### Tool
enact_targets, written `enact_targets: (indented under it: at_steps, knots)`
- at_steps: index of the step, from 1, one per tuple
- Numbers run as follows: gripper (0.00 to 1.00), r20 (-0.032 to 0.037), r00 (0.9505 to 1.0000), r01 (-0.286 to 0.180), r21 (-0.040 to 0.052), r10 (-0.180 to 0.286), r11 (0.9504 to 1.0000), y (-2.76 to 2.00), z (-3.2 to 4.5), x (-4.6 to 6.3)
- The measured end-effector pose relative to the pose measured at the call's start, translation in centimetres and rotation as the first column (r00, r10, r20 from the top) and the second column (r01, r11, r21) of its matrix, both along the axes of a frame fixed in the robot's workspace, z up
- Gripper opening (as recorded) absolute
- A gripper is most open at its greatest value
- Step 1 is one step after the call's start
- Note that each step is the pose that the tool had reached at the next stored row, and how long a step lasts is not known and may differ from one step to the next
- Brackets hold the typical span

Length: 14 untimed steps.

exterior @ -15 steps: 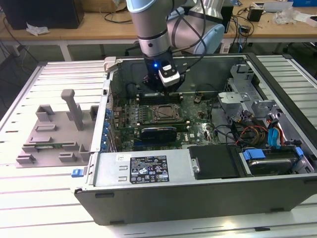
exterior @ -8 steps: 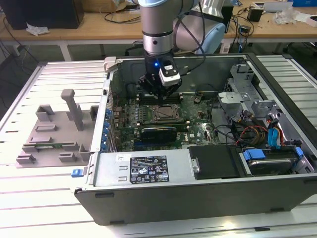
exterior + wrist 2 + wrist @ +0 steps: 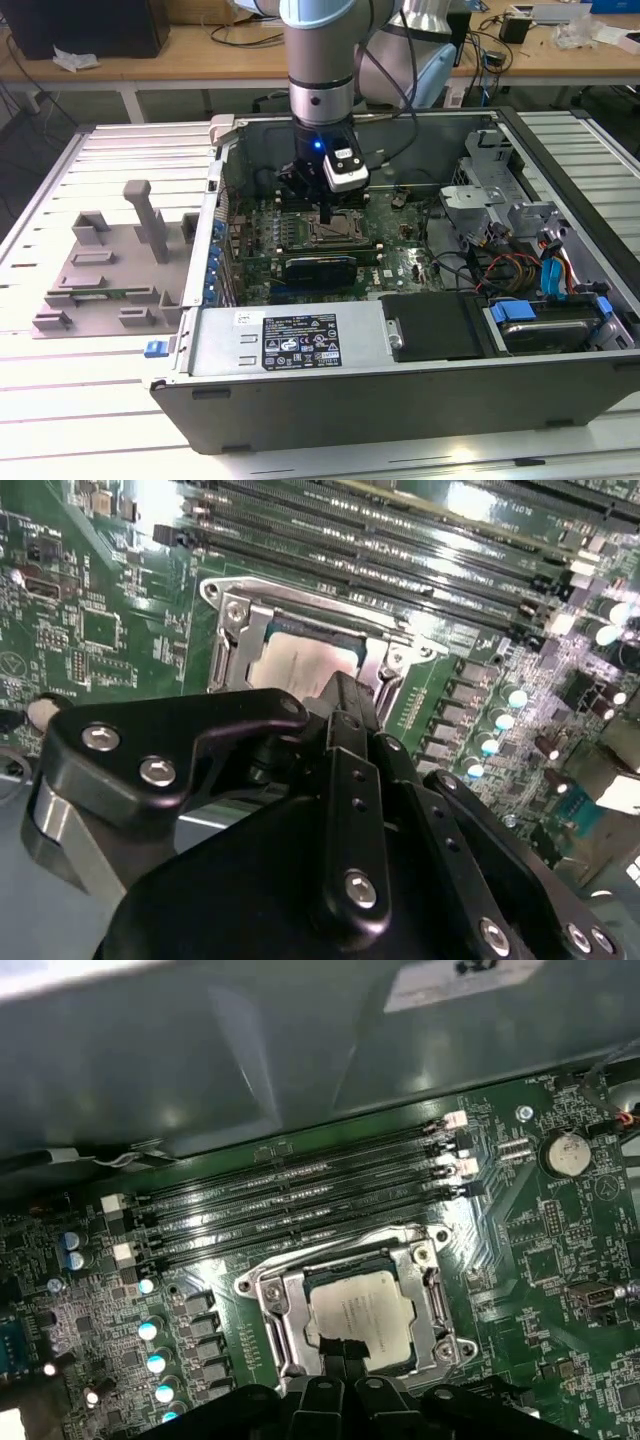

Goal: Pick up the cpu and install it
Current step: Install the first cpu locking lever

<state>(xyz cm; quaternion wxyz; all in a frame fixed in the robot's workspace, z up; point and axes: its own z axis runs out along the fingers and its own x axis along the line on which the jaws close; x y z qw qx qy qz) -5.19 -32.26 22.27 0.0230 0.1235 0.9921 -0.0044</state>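
The cpu (image 3: 365, 1310) is a flat silver square lying level inside the metal-framed socket (image 3: 270, 1305) on the green motherboard; in the second wrist view the cpu (image 3: 300, 665) shows within the same socket frame (image 3: 235, 630). My gripper (image 3: 345, 1352) hangs straight over the socket (image 3: 337, 236), inside the open computer case. Its black fingers are drawn together with no gap, and their tips reach over one edge of the chip. In the second wrist view the gripper (image 3: 345, 695) hides part of the cpu. I cannot tell whether the tips touch the chip.
Black memory slots (image 3: 300, 1210) run along one side of the socket, capacitors (image 3: 150, 1345) along another. The case walls (image 3: 300, 400) surround the board, with a power supply (image 3: 290, 340) and drive bay with cables (image 3: 540, 320). A grey plastic fixture (image 3: 110, 270) stands on the table at the exterior view's left.
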Motion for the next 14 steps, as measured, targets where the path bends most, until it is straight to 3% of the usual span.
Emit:
enact_targets:
  at_steps: [5, 12, 14]
  knots:
    - [0.11, -0.0038, 1.0, 0.0, 0.0029, 0.0, 1.0, -0.23, -0.01, 1.1]
    - [0.11, -0.0038, 1.0, 0.0, 0.003, 0.0, 1.0, -0.23, 2.35, 1.2]
    - [0.11, -0.0037, 1.0, 0.0, 0.0031, 0.0, 1.0, -0.23, 2.51, 1.2]
